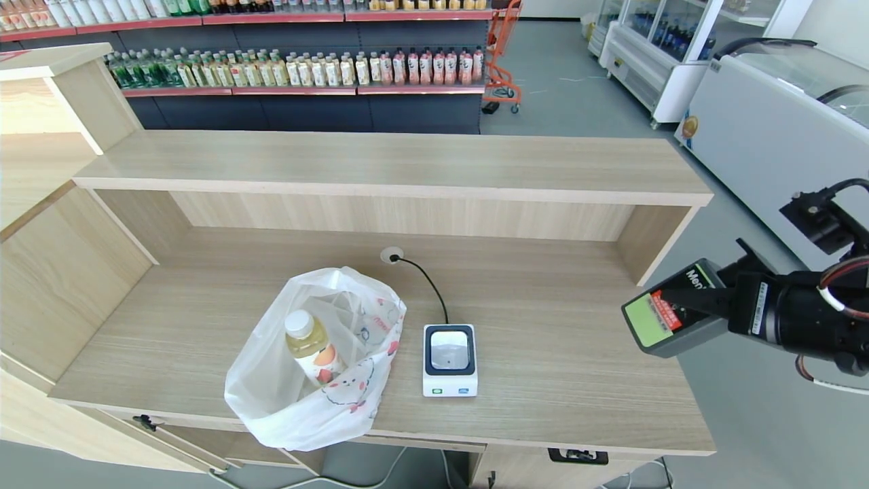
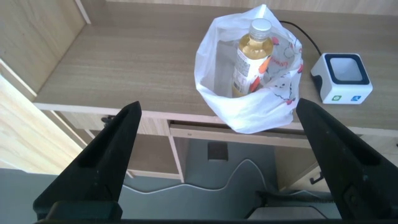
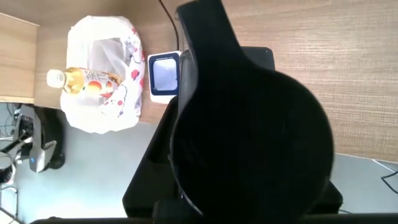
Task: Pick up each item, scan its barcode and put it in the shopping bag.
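My right gripper (image 1: 687,299) is shut on a dark box (image 1: 669,311) with a green face and a red label, held in the air just past the counter's right end. The same box (image 3: 249,124) looms dark in the right wrist view. A white barcode scanner (image 1: 449,358) lies on the counter near the front edge, left of the box. Beside it stands a white printed shopping bag (image 1: 319,380) with a juice bottle (image 1: 309,343) upright inside. My left gripper (image 2: 214,168) hangs open and empty below the counter's front edge, in front of the bag (image 2: 249,106).
The wooden counter (image 1: 557,339) has a raised ledge (image 1: 407,163) at the back and side walls. The scanner's black cable (image 1: 428,282) runs back to a hole in the top. White chest freezers (image 1: 767,129) stand to the right, drink shelves (image 1: 299,68) behind.
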Motion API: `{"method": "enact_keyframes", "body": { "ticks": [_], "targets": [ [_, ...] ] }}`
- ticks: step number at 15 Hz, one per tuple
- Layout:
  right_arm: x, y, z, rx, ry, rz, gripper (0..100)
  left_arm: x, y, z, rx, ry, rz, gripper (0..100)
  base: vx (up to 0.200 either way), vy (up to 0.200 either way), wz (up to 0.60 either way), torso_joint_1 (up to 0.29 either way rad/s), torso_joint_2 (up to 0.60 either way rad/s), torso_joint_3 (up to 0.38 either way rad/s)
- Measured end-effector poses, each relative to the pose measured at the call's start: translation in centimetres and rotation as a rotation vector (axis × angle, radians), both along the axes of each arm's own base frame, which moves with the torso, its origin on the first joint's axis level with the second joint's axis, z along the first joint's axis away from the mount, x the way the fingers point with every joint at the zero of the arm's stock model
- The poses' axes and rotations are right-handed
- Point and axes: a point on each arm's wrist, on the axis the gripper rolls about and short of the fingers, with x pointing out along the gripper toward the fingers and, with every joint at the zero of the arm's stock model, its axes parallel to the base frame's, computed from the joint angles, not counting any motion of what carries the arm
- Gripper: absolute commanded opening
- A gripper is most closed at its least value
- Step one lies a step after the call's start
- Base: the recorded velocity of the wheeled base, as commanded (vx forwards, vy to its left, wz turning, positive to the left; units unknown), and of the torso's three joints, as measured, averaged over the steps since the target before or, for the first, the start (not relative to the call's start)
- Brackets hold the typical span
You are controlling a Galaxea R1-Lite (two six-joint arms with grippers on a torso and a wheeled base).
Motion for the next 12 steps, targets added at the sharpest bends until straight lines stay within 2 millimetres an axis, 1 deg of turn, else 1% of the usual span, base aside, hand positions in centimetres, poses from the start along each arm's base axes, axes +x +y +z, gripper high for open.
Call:
{"method": "enact_keyframes", "body": {
  "ticks": [4,10,12],
  "targets": [
    [0.38,0.09,-1.02,-0.012,0.04,0.004,0,0.0,0.0,0.0,0.0,0.0,0.0,100,0.0,0.0,0.0,0.0,0.0,0.0],
    [0.16,0.15,-1.01,-0.008,0.04,0.017,0,0.0,0.0,0.0,0.0,0.0,0.0,100,0.0,0.0,0.0,0.0,0.0,0.0],
    [0.27,0.36,-1.05,-0.004,0.043,0.035,0,0.0,0.0,0.0,0.0,0.0,0.0,100,0.0,0.2,0.0,0.005,0.0,0.005]
  ]
}}
